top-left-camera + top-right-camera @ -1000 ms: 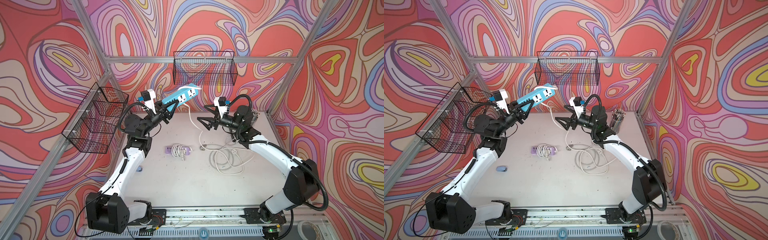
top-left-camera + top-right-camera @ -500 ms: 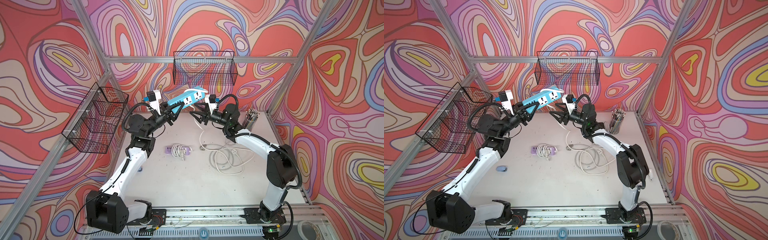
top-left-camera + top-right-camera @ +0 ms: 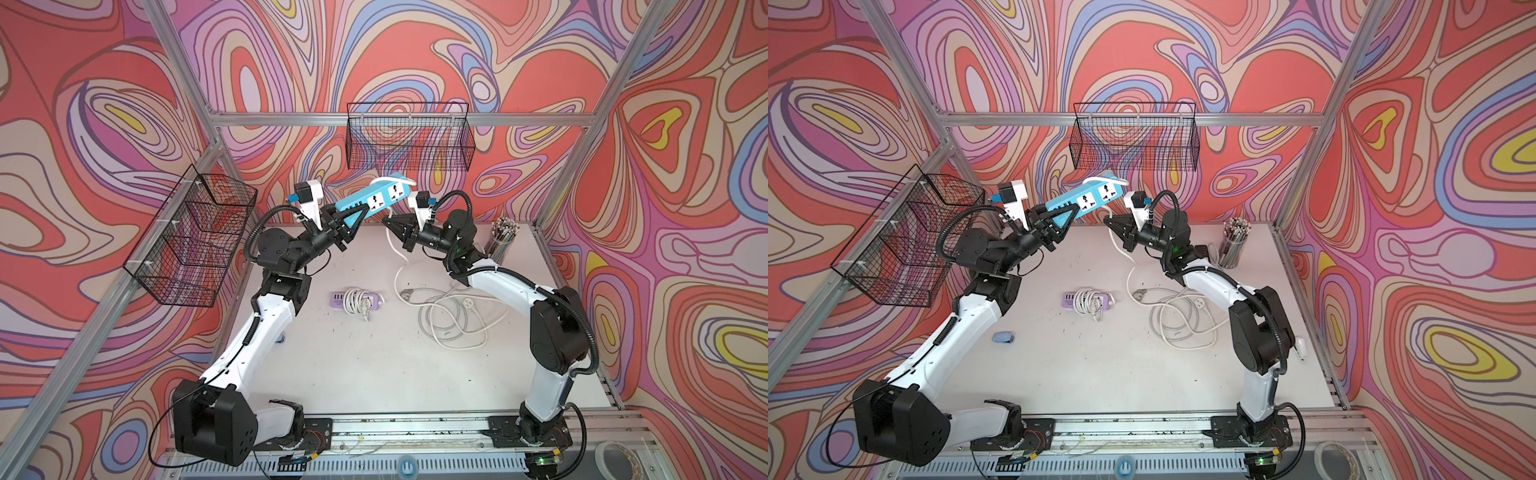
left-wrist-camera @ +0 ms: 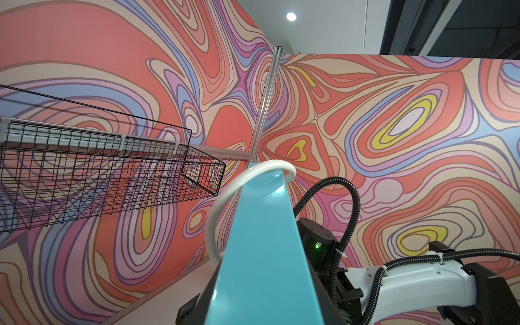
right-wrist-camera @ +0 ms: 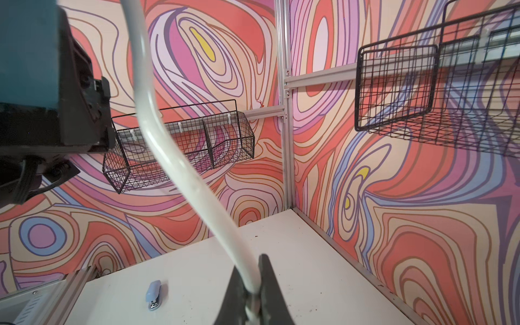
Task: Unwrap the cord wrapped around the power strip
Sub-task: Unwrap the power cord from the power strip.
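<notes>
Wire basket (image 3: 409,137) on the back wall, another basket (image 3: 195,241) on the side wall, plus a pencil cup (image 3: 500,241) and blue stapler (image 3: 1003,337).

In the right wrist view the strip (image 5: 28,50) is only a dark, cut-off corner, and the cord (image 5: 150,132) beside it runs out of frame. In both top views the cord's path behind the strip is hidden, and the left gripper (image 3: 353,217) covers the strip's lower end.

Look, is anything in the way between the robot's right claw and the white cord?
No, nothing visible is in the way. The right gripper is shut right on the round white cord, just below the turquoise plastic power strip that the left gripper holds up in the air.
</notes>
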### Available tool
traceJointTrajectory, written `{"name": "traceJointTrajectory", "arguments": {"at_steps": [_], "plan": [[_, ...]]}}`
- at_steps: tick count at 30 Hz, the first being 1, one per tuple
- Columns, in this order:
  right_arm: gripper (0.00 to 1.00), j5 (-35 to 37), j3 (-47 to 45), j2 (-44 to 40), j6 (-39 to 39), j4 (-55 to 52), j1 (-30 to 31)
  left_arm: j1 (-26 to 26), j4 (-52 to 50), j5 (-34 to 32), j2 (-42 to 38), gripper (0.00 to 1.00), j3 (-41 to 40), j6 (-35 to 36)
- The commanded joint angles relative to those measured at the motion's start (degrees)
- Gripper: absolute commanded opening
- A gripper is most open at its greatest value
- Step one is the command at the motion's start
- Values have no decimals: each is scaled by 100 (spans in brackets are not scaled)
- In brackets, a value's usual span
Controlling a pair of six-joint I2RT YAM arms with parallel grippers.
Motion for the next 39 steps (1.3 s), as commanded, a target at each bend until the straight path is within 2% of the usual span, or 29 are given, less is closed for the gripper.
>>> {"name": "traceJointTrajectory", "arguments": {"at_steps": [1,11,16,24,33,39], "plan": [[0,103,200,-278,-101,-174,-167,-33,394,126,62,0,257,-41],[0,-28,2356,-171,-762,-1747,-732,-358,-51,325,417,0,386,187],[0,-29,2853,-449,-1155,-2397,-978,-433,-195,332,534,0,404,299],[0,106,1629,-2040,-1629,-2808,-1153,-435,-705,27,518,0,362,825],[0,381,-122,-3568,-1792,-3633,-1148,-326,-1155,-595,35,0,191,1592],[0,-280,-859,-3939,-1373,-4057,-1144,13,-979,-933,-233,0,45,1552]]}}
